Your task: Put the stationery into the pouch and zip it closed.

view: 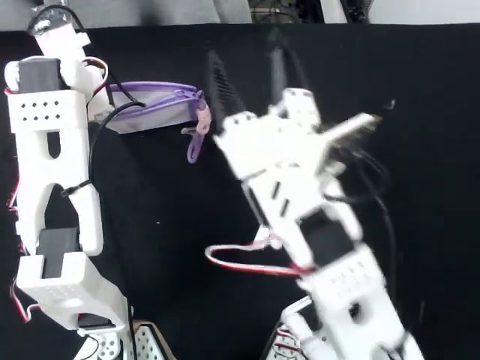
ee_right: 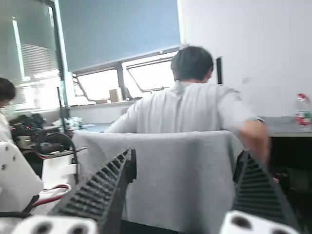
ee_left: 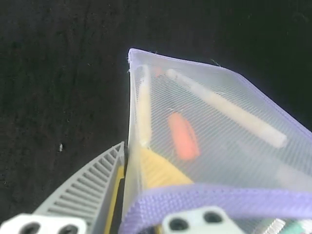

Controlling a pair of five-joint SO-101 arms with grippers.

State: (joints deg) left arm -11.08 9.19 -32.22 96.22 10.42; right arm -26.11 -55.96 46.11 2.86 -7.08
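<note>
Pouch (ee_left: 209, 126): clear mesh with purple trim, gripped at one edge by the left tool (ee_left: 127, 151), at the far left of the black worktop (view: 165, 225).
Contents: white pen (ee_left: 224, 109), orange piece (ee_left: 184, 136), cream stick (ee_left: 143, 105).
High view adds: purple zip pull (view: 196, 135) hanging off the pouch's end.
Right tool (ee_right: 187, 156): fingers spread wide, empty. The arm is raised mid-worktop and aimed out towards the room.

A black tablecloth (view: 150, 225) lies flat, with a draped grey cloth (ee_right: 185, 185), bright windows (ee_right: 146, 78) and a bottle (ee_right: 303, 109) behind.
</note>
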